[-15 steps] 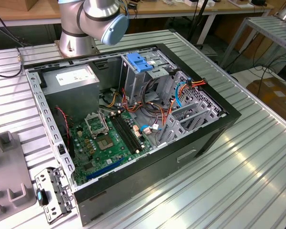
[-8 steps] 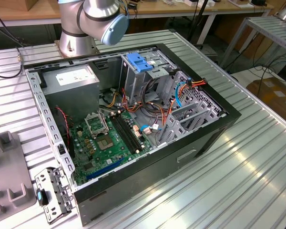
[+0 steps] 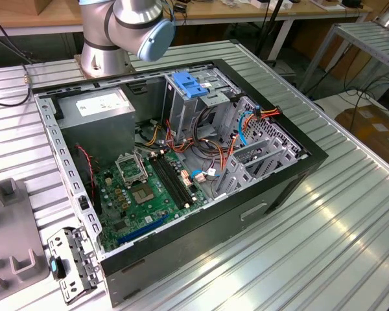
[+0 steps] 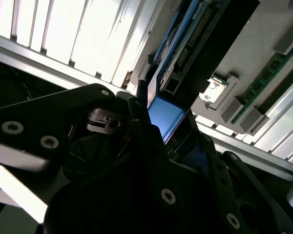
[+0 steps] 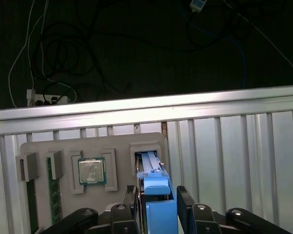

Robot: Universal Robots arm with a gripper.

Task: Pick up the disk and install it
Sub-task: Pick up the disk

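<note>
You had the ribbed aluminium table (image 3: 350,246) carrying the open computer case (image 3: 259,194). In the first wrist view the grey parts tray (image 5: 122,141) lay on that table, and your gripper (image 5: 160,195) was closed narrowly onto the disk (image 5: 156,183), one finger against each side of its blue frame. The disk stood on edge in the tray's slot, near the processor (image 5: 92,171)

The disk (image 5: 156,195) stands in a slot of the tray (image 5: 122,141) on the table (image 5: 234,146); a chip (image 5: 92,170) lies beside it.
</note>
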